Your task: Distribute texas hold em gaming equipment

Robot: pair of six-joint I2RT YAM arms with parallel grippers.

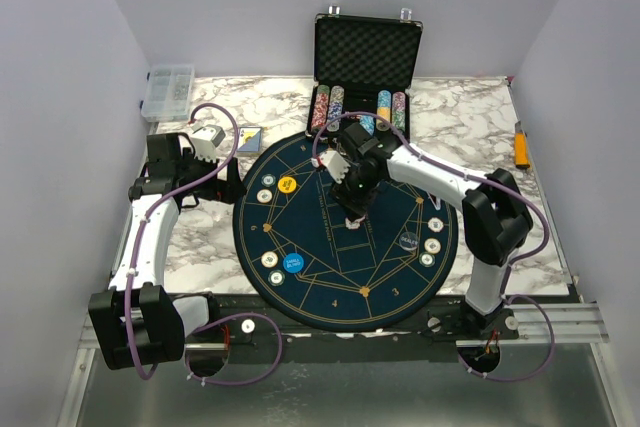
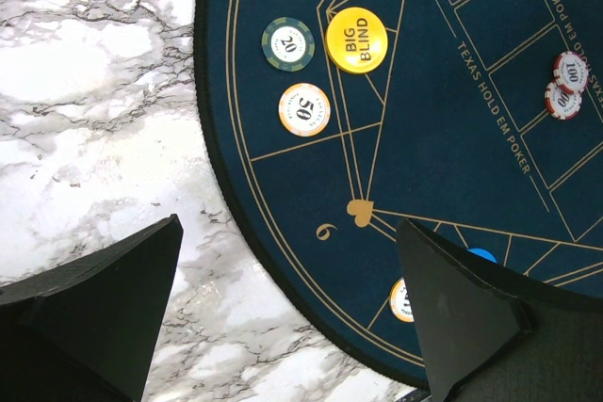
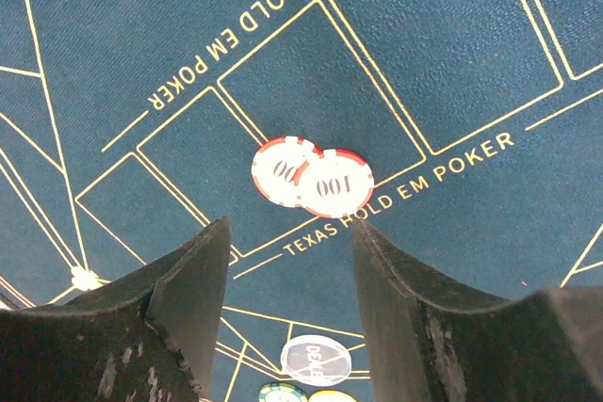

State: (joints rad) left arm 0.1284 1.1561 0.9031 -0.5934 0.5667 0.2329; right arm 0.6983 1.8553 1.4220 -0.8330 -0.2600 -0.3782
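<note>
Marble-patterned table (image 1: 480,137), enclosed by pale lilac walls (image 1: 60,47); round dark-blue mat (image 1: 390,267) laid at centre, open black case (image 1: 366,52) stood at the far edge. Two red-and-white 100 chips (image 3: 313,176): laid flat at mat centre, faces up, side by side and overlapped; round, so no long axis. Right gripper (image 3: 290,228): held just short of them, fingers spread, nothing pinched. Left gripper (image 2: 290,223): spread wide over the mat's left rim

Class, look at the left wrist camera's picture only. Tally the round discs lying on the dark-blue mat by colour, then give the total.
Yellow BIG BLIND disc: 1
Dark green 20 chip: 1
Orange 50 chip: 1
Red-and-white 100 chips: 2
Blue disc, partly hidden: 1
Orange-rimmed chip, partly hidden: 1
Total: 7
</note>
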